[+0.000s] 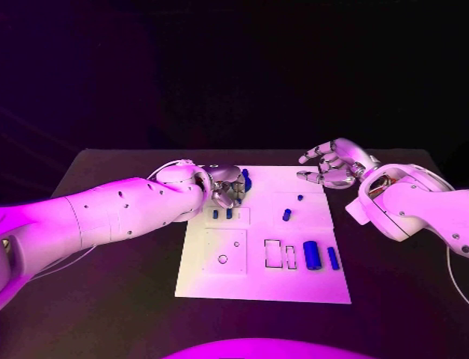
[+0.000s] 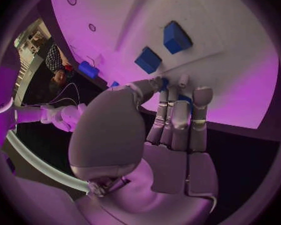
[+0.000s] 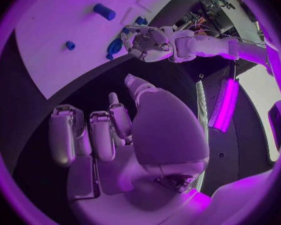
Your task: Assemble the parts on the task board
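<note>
We see the white task board [image 1: 265,288] lying flat in the middle of the black counter [image 1: 116,299], between the two arms. The left hand [image 1: 222,185] is over the board's far left corner, fingers [image 2: 202,105] pointing down at it and closed around a small blue part, with a larger one lying on the board just beside them; the right wrist view shows the small blue part [image 3: 114,47] under the left hand [image 3: 147,42] (pinched, as far as we can tell). In the left wrist view a bit of blue shows between the fingertips, touching the board [image 2: 240,50].

The right hand [image 1: 336,164] hovers off the board's far right corner, above the counter, holding nothing, its fingers [image 3: 65,135] loosely curled and apart.

Other blue parts lie on the board: two small square blocks [image 1: 222,214] side by side in a raised panel near the left hand, a short peg [image 1: 287,215] and a tiny one [image 1: 300,197] toward the middle, and a thick cylinder [image 1: 312,255] with a thinner pin [image 1: 332,258] just beside it near the right edge. Next to those sit two rectangular slots [image 1: 280,254] (outlined only), and a panel with round holes [image 1: 222,251] takes up the near left part.
</note>
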`<state>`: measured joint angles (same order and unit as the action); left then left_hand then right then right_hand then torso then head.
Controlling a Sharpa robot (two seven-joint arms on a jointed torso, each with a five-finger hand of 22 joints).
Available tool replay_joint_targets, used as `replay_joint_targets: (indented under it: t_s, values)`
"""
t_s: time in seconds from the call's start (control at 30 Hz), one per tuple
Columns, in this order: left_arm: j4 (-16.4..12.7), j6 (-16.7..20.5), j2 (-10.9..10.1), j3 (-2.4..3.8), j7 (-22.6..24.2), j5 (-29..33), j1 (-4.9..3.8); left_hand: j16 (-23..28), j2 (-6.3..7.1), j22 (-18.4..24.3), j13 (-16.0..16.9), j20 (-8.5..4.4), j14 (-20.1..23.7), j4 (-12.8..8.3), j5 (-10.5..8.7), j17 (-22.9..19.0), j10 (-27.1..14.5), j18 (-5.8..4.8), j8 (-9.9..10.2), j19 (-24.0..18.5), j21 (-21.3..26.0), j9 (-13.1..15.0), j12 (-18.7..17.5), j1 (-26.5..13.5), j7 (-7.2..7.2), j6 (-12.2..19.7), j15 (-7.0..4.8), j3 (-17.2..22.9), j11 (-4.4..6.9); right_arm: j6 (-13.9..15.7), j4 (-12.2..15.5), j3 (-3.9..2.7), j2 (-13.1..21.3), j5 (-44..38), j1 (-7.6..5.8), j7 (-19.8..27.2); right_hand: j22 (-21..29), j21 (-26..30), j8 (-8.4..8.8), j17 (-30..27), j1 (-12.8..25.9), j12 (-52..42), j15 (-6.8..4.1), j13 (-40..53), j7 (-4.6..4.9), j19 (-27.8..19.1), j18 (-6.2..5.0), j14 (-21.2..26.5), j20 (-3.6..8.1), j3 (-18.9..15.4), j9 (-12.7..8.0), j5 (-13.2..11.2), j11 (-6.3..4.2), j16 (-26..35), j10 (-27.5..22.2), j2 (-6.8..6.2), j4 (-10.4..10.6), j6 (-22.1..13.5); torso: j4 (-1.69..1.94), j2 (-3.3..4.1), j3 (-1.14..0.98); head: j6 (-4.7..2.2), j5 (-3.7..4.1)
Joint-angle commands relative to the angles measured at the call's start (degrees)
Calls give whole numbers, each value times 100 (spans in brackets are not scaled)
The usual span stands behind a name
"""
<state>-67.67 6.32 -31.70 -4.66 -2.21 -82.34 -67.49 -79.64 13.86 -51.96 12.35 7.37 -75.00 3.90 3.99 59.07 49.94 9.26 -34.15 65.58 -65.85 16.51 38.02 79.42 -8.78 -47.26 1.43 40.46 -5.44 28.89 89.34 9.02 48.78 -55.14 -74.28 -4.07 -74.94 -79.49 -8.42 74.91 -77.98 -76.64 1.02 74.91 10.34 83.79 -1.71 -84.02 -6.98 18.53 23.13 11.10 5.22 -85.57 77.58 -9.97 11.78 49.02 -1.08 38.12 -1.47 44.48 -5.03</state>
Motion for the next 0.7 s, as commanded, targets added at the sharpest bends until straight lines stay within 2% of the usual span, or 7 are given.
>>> replay_joint_targets:
  t_s: [0.03,0.07,0.33,0.5,0.7]
  values:
    - [17,-52,17,-12,52,91,13,-43,-87,-90,-60,-14,-83,-33,-24,36,129,-110,49,83,-77,-4,-121,-5,16,-99,-19,41,21,-40,11,0,-6,-24,3,51,-939,-11,-22,621,22,-7,-14,218,-23,-11,-90,-371,1,44,-5,19,-4,15,-6,-4,8,37,-5,2,0,-3,5]
    - [21,-36,17,-12,55,96,13,-117,-136,-289,-87,-30,-216,-75,-28,200,272,-149,65,228,-220,7,-184,10,34,-202,-45,46,48,-40,12,0,-6,-24,3,51,-939,-11,-22,621,22,-7,-14,218,-23,-11,-90,-371,1,44,-5,19,-4,15,-6,-4,8,37,-5,1,0,0,7]
    - [32,234,2,-13,110,146,13,-204,-286,-719,-146,-126,-473,-305,-24,381,770,-235,215,551,-540,67,-480,79,98,-538,-146,51,153,-37,13,0,-9,-29,3,49,-936,-3,-27,618,18,-6,-15,216,-25,-15,-91,-370,2,51,-4,24,-6,17,-6,-4,6,42,3,0,4,-7,19]
    - [-4,486,-40,-9,200,249,15,-218,-303,-816,-143,-155,-534,-391,-16,424,894,-255,299,626,-614,85,-584,91,104,-609,-166,71,170,-34,13,0,-10,-31,3,51,-936,-3,-27,618,18,-6,-15,216,-25,-15,-91,-370,2,51,-4,24,-6,17,-6,-4,6,42,0,-1,3,-18,24]
    - [-142,658,-166,47,268,443,17,-225,-287,-842,-142,-162,-560,-408,-14,447,926,-261,344,649,-636,94,-644,54,95,-638,-163,64,164,-36,7,0,-11,-32,3,53,-935,-2,-33,615,13,-9,-17,218,-27,-15,-91,-370,3,60,-3,30,-7,19,-2,-6,2,49,2,-7,7,-28,24]
